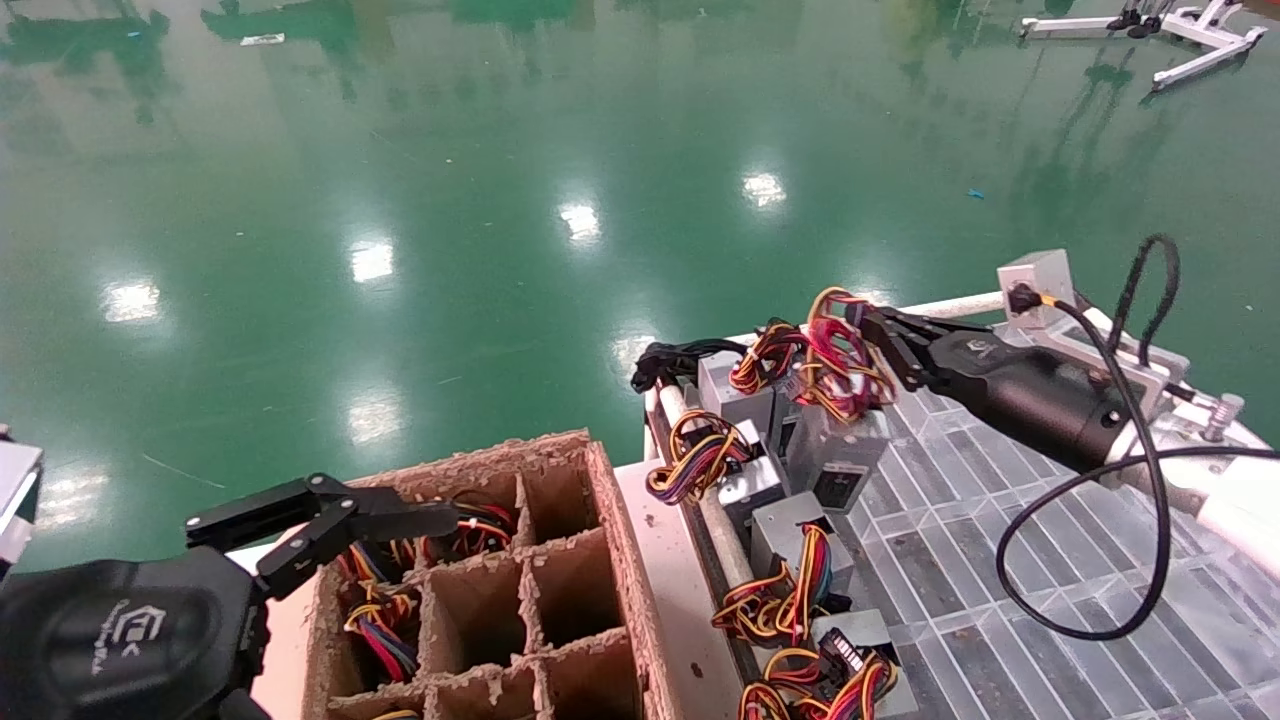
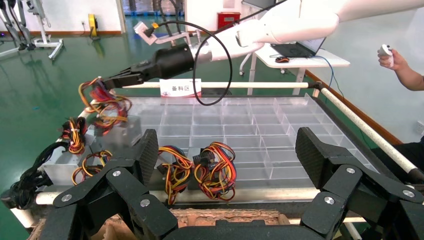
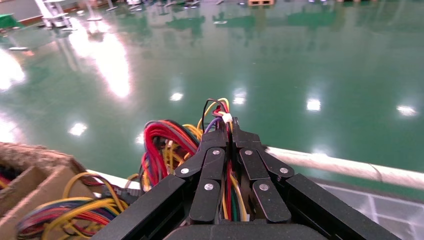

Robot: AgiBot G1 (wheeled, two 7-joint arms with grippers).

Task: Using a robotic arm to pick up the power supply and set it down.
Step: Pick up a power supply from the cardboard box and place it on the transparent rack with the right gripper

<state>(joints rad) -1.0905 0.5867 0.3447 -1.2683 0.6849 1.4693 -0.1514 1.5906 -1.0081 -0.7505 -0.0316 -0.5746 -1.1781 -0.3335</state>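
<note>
At about three o'clock in the head view, over the clear plastic grid tray (image 1: 1000,520), the right gripper (image 1: 868,335) of the robotic arm (image 1: 1235,500) reached toward nine o'clock with its black fingers pressed nearly together on the red, yellow and orange wire bundle (image 1: 835,365) of the power supply (image 1: 838,455). The right wrist view showed the same grasp from behind: the two fingers (image 3: 215,150) were closed with only strands of wire between them, and the red loops (image 3: 162,145) spilled out to one side. The power supply, a small silver-grey box with a black label, hung below the bundle just at the tray's near-left edge; whether its base touched the tray could not be told. In the left wrist view it appeared at about ten o'clock, under the far gripper (image 2: 107,80). Like grey boxes with coloured wire bundles (image 1: 700,455) stood close around it along the tray's edge, and more lay toward six o'clock (image 1: 800,600). At seven o'clock in the head view the left gripper (image 1: 330,525) hung above the corner of a cardboard divider box (image 1: 600,560), its jaws spread wide and holding nothing; some compartments of that box held wire bundles (image 1: 375,620). A looping black cable (image 1: 1150,450) ran from the right wrist. A person's hand (image 2: 387,55) holding a small device showed at two o'clock in the left wrist view.
</note>
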